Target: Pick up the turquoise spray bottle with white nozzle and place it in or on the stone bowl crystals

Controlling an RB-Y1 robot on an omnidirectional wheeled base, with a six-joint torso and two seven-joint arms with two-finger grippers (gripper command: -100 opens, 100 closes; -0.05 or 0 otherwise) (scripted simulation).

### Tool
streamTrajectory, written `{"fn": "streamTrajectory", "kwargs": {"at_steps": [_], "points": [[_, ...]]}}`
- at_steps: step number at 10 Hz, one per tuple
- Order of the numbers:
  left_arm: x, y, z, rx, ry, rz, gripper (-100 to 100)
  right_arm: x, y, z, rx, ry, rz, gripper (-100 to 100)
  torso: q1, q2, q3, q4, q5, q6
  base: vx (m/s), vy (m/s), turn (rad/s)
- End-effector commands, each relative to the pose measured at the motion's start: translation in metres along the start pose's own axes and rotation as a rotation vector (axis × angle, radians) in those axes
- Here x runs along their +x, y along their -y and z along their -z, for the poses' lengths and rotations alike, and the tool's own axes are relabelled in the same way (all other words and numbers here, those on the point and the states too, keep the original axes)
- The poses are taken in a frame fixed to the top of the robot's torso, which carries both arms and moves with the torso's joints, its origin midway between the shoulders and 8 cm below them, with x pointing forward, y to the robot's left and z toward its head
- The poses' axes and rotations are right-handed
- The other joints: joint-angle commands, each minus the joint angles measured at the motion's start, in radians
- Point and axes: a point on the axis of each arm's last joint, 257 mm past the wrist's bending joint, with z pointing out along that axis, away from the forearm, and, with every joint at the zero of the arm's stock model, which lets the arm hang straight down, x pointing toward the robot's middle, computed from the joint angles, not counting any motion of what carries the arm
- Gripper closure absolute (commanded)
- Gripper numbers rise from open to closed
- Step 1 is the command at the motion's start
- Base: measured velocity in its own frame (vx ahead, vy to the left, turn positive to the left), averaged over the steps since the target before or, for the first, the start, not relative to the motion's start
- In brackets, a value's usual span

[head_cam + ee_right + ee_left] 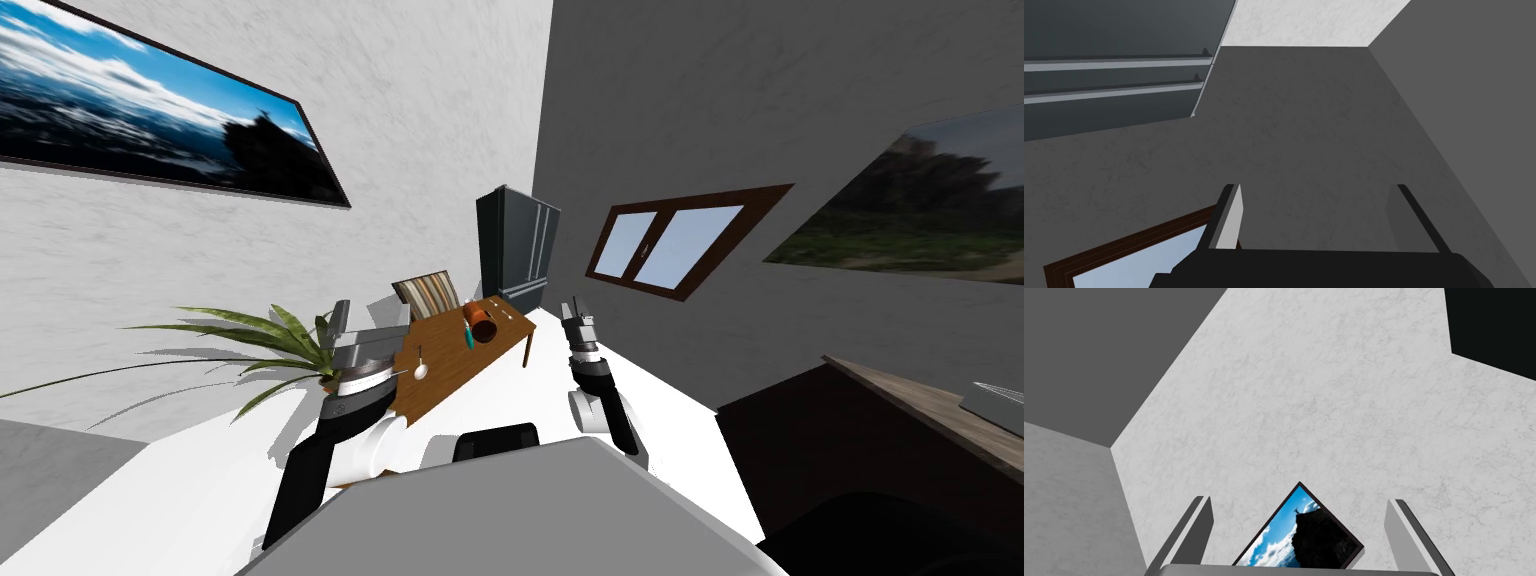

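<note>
plant (285,338): far left, at 9 o'clock from the left gripper, against the white wall.
left gripper (341,322): raised off the table's left edge, at 9 o'clock from the tabletop. Fingers (1196,528) are spread wide, released, with nothing between them.
table (450,358): brown wood, runs away from me toward 1 o'clock.
white utensil (421,368): spoon-like, on the near end of the table.
striped chair (427,292): at 12 o'clock from the utensil, behind the table's left side.
spray bottle (469,337): turquoise, on the tabletop toward the far end, well apart from both grippers. It sits just beside the bowl, at its 8 o'clock. Too small to tell whether it is upright or lying.
bowl (488,331): dark reddish-brown, probably a bowl but too small to be sure. An orange item (474,315) touches it at 10 o'clock.
cabinet (517,248): dark grey, tall, at 12 o'clock beyond the table's far end.
right gripper (577,315): raised at 3 o'clock from the bowl, off the table's right edge. Fingers (1230,220) are apart, released, empty.
</note>
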Motion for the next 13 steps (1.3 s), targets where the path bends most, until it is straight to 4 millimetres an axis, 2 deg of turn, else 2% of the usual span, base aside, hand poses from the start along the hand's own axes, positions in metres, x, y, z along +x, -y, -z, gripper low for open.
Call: {"fn": "streamTrajectory", "kwargs": {"at_steps": [1,5,6,7,13], "points": [[-0.013,-0.017,0.008,-0.035,0.027,0.056,-100,0.000,0.000,0.000,0.000,0.000,0.000,0,0.000,0.000,0.000,0.000,0.000,0.000,0.007,-0.140,0.031],[-0.051,-0.059,0.029,-0.107,0.127,0.212,-100,0.000,0.000,0.000,0.000,0.000,0.000,0,-0.001,-0.003,-0.001,-0.001,0.000,0.000,0.010,-0.153,0.028],[-0.053,-0.061,0.030,-0.111,0.132,0.214,-100,0.000,0.000,0.000,0.000,0.000,0.000,0,-0.002,-0.002,-0.001,-0.001,0.000,0.000,0.015,-0.100,0.018],[-0.064,-0.072,0.037,-0.127,0.166,0.256,-100,0.000,0.000,0.000,0.000,0.000,0.000,0,0.002,-0.003,-0.002,-0.001,0.000,0.000,0.028,-0.081,0.012],[-0.135,-0.138,0.089,-0.197,0.409,0.494,-100,0.000,0.000,0.000,0.000,0.000,0.000,0,-0.001,-0.006,-0.003,-0.001,0.000,0.000,0.045,-0.140,0.021]]}}
